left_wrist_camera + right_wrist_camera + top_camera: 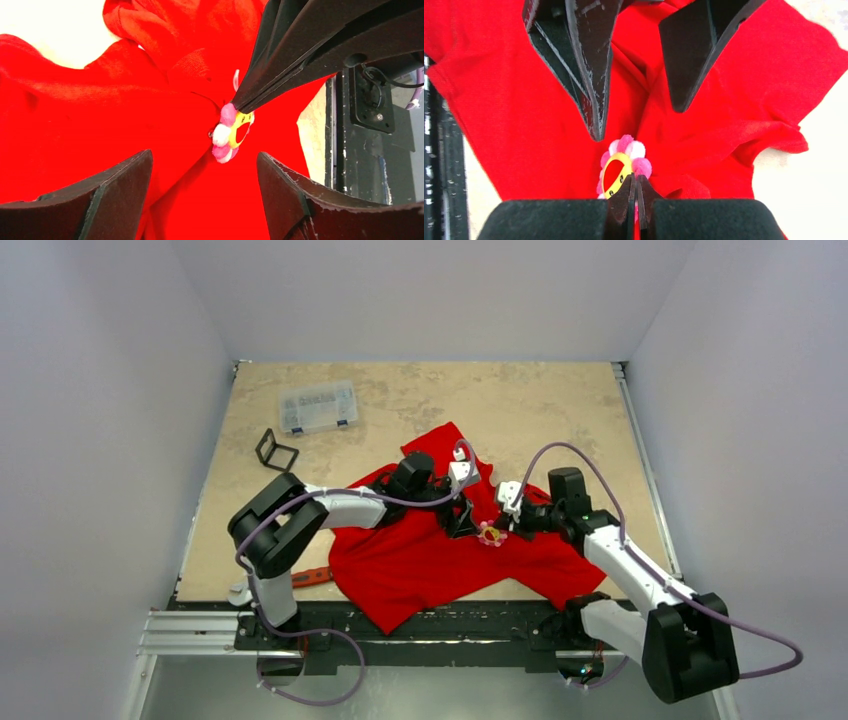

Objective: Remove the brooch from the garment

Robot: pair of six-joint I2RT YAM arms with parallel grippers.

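The red T-shirt (430, 560) lies crumpled on the table between both arms. The brooch (490, 533), pink and white petals round a yellow-red centre, stands up from the cloth. My right gripper (505, 528) is shut, its thin fingertips pinching the brooch's edge; the right wrist view shows the brooch (621, 165) at the gripper (635, 181). My left gripper (462, 518) is open just left of the brooch, over the shirt. In the left wrist view the brooch (230, 132) sits beyond the open gripper (204, 156), with the right fingers (280, 75) on its top.
A clear plastic box (318, 406) and a small black frame (276, 450) lie at the back left. A red-handled wrench (312, 576) lies near the left arm's base, beside the shirt's edge. A metal rail (190, 630) runs along the near table edge.
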